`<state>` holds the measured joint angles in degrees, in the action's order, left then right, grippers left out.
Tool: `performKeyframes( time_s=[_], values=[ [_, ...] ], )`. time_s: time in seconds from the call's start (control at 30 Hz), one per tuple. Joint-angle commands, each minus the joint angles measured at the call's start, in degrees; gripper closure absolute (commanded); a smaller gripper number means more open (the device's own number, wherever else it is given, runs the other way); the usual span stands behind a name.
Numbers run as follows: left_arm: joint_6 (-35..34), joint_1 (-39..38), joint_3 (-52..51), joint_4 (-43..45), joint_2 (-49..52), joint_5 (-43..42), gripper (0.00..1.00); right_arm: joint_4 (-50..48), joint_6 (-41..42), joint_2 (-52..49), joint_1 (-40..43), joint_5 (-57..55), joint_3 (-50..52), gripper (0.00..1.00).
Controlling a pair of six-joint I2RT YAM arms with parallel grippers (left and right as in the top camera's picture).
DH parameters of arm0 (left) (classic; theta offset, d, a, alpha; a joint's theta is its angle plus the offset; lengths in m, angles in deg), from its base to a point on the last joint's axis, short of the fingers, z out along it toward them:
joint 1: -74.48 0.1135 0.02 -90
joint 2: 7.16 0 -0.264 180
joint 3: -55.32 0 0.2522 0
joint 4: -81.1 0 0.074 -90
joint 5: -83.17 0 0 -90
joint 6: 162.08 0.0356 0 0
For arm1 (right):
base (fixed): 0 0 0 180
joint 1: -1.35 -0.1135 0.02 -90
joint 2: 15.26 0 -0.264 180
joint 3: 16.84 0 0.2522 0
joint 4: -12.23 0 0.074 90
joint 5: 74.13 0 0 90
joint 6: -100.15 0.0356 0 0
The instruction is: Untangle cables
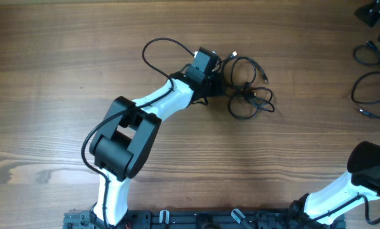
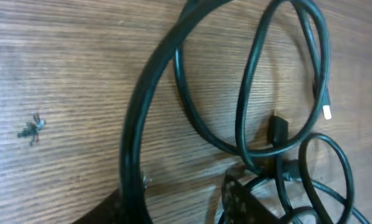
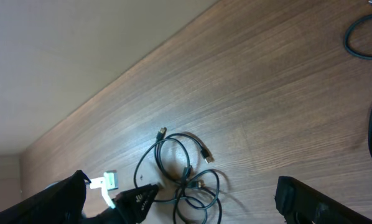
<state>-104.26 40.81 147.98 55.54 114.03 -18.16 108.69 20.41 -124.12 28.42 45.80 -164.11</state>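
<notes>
On the left wrist feed I see the left gripper with its fingers apart. One dark finger sits at 7 o'clock of the frame and the dimpled pad at 5 o'clock, with bare wood between them. A black strand of the cables runs down into that gap, close along the 7 o'clock finger. Nothing is clamped on it, and I cannot tell whether it touches that finger. Outward from there the loops fan toward 12 and 2 o'clock. A white-tipped plug lies at 3 o'clock, and a black plug lies just inside it, where several strands cross near the pad.

From overhead, the left gripper meets the tangle at its 10 o'clock edge. The cables lie flat on the table, spreading toward 4 o'clock from the fingers.

The right gripper has its fingers spread wide and holds nothing. On its own camera the tangle shows at 6 o'clock, well apart from it. Some loose cords lie at the table's 3 o'clock edge, well apart from the tangle.
</notes>
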Motion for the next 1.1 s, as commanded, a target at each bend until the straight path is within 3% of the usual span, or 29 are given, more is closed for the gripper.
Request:
performKeyframes(
  time_s=[0.0,0.13,0.3,0.47,0.63,0.73,0.9,1.07],
  values=[
    [-0.28,0.13,0.24,0.28,0.81,3.28,0.96,0.46,-1.29,-0.55,-0.24,-0.50,0.13,0.00],
    [0.50,2.03,1.31,-3.54,-4.48,3.13,0.96,1.20,-2.93,-0.52,-1.27,0.02,0.13,0.00],
    [1.92,4.68,4.50,-10.23,-21.27,-1.64,0.96,1.20,-7.96,-0.55,-4.96,8.15,0.13,0.00],
    [-0.26,5.31,4.92,-7.39,-36.92,-4.70,0.96,1.60,-9.40,-0.55,-9.90,9.64,0.13,0.00],
    [-3.41,5.38,4.92,-3.85,-43.87,-3.54,0.96,1.75,-11.80,-0.52,-16.68,9.60,0.13,0.00],
    [-4.39,5.49,4.92,-2.80,-45.97,1.92,0.96,1.27,-11.80,-0.55,-19.69,9.62,0.13,0.00],
    [-14.23,9.14,4.92,-3.43,-46.60,9.79,0.96,1.11,-9.20,-0.66,-21.62,9.64,0.13,0.01],
    [-24.87,13.11,4.92,-4.15,-46.51,10.51,0.96,0.59,-7.30,-0.87,-22.01,12.24,2.08,0.02]
  ],
)
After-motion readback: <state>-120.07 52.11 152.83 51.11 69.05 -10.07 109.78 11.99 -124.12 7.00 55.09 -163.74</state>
